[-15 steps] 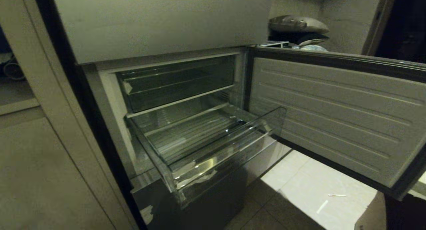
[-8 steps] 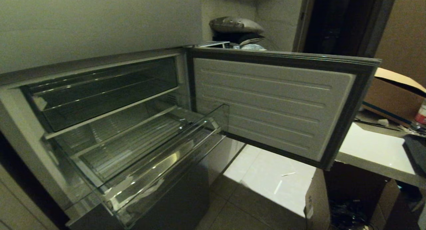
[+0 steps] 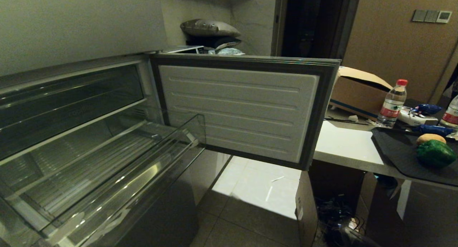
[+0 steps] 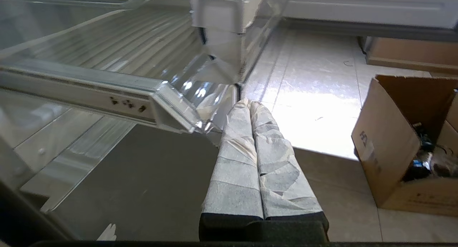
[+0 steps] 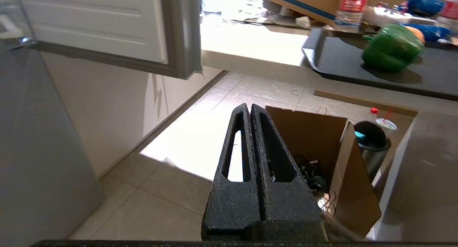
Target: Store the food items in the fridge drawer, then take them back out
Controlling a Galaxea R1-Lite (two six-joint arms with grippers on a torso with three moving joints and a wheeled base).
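The clear fridge drawer (image 3: 107, 175) stands pulled out at the left of the head view, its ribbed floor bare; its corner (image 4: 168, 107) also shows in the left wrist view. A green pepper (image 3: 434, 153) and an orange-brown food item (image 3: 430, 138) lie on a black tray (image 3: 400, 154) on the counter at the right. The right wrist view has the same pepper (image 5: 391, 48) and tray (image 5: 336, 57). My left gripper (image 4: 249, 103), wrapped in pale tape, is shut and empty below the drawer's corner. Shut and empty too, my right gripper (image 5: 249, 107) hangs over the floor. Neither arm appears in the head view.
The open fridge door (image 3: 239, 111) juts out between drawer and counter (image 3: 347, 147). An open cardboard box (image 3: 304, 211) sits on the floor under the counter, beside a bin (image 5: 372, 147). Water bottles (image 3: 392, 104), blue packets (image 3: 427, 108) and a larger carton (image 3: 357, 91) crowd the counter's back.
The whole head view has swung to the right: the fridge and drawer slid left and the counter with the tray and food came into sight. The camera moved, not the things.
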